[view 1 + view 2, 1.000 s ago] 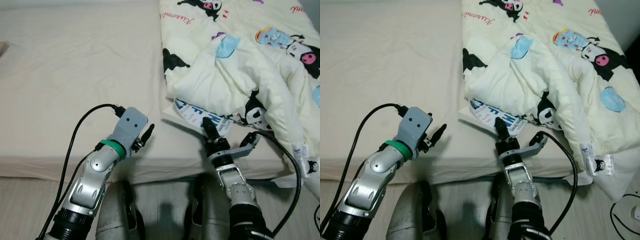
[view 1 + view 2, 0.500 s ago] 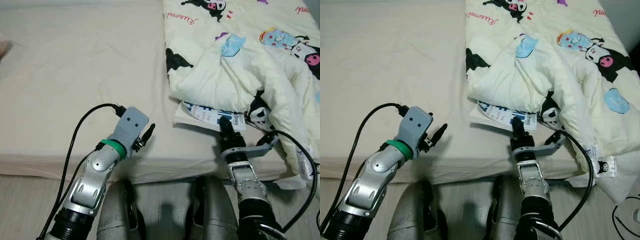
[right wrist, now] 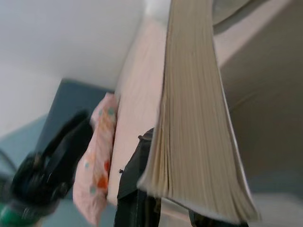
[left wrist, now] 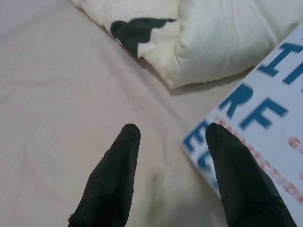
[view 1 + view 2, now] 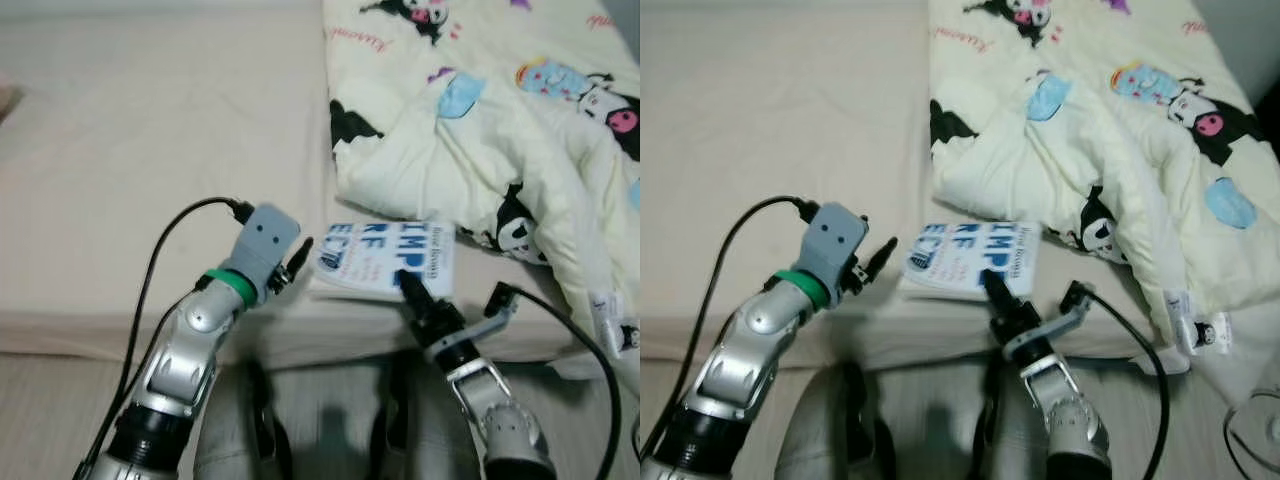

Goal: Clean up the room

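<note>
Left eye view — right gripper (image 5: 412, 290) clamped on paperback book (image 5: 385, 258) beside cartoon-print duvet (image 5: 500, 120); left gripper (image 4: 171, 142) fingers apart over beige mattress (image 5: 150, 150).

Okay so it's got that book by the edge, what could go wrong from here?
The right gripper pinches the book only at its near edge, so the book could droop, tilt or slip out as it is lifted. The book's far edge sits right against the quilt; dragging it could snag that fold. The left gripper hovers open beside the book's corner, so the two arms might bump if either swings inward.
</note>
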### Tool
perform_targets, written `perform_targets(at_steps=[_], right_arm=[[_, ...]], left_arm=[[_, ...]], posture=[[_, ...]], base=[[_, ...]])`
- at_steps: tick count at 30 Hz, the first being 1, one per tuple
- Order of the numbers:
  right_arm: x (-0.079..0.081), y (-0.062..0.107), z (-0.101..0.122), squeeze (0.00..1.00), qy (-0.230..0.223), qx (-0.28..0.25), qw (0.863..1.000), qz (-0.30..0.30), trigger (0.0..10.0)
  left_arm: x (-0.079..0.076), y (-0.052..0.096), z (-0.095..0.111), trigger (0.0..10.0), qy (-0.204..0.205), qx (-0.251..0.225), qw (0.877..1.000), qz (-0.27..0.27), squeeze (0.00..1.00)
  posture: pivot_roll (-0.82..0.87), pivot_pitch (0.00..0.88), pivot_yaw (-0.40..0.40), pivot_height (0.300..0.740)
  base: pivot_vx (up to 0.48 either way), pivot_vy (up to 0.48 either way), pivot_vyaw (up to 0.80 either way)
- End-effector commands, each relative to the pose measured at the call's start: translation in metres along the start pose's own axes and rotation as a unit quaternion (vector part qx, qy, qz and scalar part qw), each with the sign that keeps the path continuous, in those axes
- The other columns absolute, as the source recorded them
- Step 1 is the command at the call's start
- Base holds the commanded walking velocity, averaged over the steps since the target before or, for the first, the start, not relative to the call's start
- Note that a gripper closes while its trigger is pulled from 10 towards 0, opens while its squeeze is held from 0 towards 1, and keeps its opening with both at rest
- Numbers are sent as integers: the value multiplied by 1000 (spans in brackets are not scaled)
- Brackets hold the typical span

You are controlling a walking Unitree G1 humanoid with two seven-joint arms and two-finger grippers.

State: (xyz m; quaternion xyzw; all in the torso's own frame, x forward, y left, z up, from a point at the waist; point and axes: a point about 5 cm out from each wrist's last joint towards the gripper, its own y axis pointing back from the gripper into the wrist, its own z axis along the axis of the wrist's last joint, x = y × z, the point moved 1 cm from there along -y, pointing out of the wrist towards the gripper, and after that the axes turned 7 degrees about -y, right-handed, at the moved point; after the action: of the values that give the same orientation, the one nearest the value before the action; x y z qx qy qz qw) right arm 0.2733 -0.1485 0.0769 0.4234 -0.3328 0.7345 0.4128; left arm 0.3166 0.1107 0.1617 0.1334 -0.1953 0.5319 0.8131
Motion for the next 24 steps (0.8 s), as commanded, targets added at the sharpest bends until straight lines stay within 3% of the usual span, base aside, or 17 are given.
perform_targets(at_steps=[1,5,6,7,9,10,11,12,13,15,19,22,24], right_arm=[[6,-2,1,0,5,1,1000,20,0],[6,-2,1,0,5,1,1000,20,0],[16,1,3,0,33,15,999,36,0],[16,1,3,0,33,15,999,36,0],[65,-21,40,0,85,-11,988,127,0],[65,-21,40,0,85,-11,988,127,0],[80,-28,49,0,102,-20,983,150,3922],[80,-28,49,0,102,-20,983,150,3922],[88,-34,54,0,120,-27,980,159,10000],[90,-41,60,0,147,-52,978,142,10000],[89,-43,65,0,158,-71,977,126,10000],[90,-41,69,0,174,-81,974,123,10000],[90,-41,69,0,174,-81,974,123,10000]], left_arm=[[0,2,-2,10000,6,3,1000,0,0],[0,2,-2,10000,6,3,1000,0,0],[6,2,1,10000,7,-4,1000,10,0],[6,2,1,10000,7,-4,1000,10,0],[64,-3,38,10000,33,-64,986,149,0],[64,-3,38,10000,33,-64,986,149,0],[81,-2,50,10000,47,-85,976,194,0],[81,-2,50,10000,47,-85,976,194,0],[92,0,56,10000,57,-96,968,224,0],[93,1,54,10000,84,-94,964,232,0],[86,2,47,10000,104,-83,965,225,0],[67,6,26,10000,131,-50,967,213,0],[67,6,26,10000,131,-50,967,213,0]], posture=[[-20,142,76,583],[-20,142,76,583],[-24,140,74,583],[-24,140,74,583],[-46,84,17,583],[-46,84,17,583],[-45,81,14,583],[-45,81,14,583],[-46,68,7,583],[-49,51,-3,583],[-52,46,-9,583],[-59,39,-21,583],[-59,39,-21,583]], base=[[0,0,0],[0,0,0],[0,0,0],[0,0,0],[0,0,0],[0,0,0],[0,0,0],[0,0,0],[0,0,0],[0,0,0],[0,0,0],[0,0,0],[0,0,0]])
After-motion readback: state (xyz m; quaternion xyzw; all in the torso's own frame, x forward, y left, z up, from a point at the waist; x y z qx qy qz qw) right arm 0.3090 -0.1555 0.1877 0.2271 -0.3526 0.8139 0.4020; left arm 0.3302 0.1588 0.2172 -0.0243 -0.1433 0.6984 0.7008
